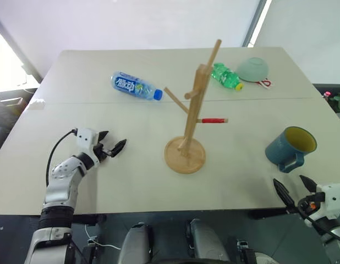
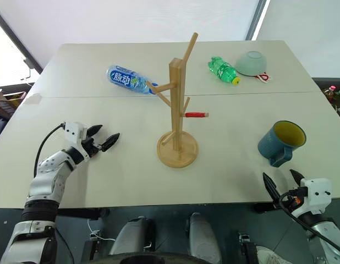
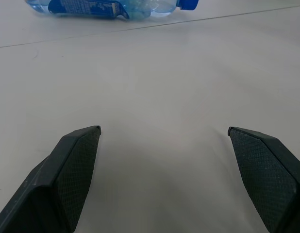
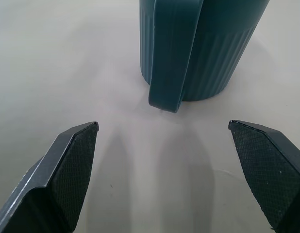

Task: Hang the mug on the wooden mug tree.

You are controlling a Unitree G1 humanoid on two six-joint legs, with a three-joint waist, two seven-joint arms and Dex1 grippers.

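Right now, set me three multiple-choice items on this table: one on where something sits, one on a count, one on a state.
1. Where does the mug stand?
A. On the table by the right gripper
B. Hung on the wooden mug tree
C. Beside the blue bottle

2. How many plastic bottles lie on the table?
A. One
B. Two
C. Four

3. How is the right gripper?
A. Shut on the mug
B. Open, holding nothing
C. Shut on a peg

Key: 1 A, the mug stands upright just ahead of that gripper. 2 B, a blue bottle and a green bottle. 3 B, the right wrist view shows the fingers spread wide, short of the handle.
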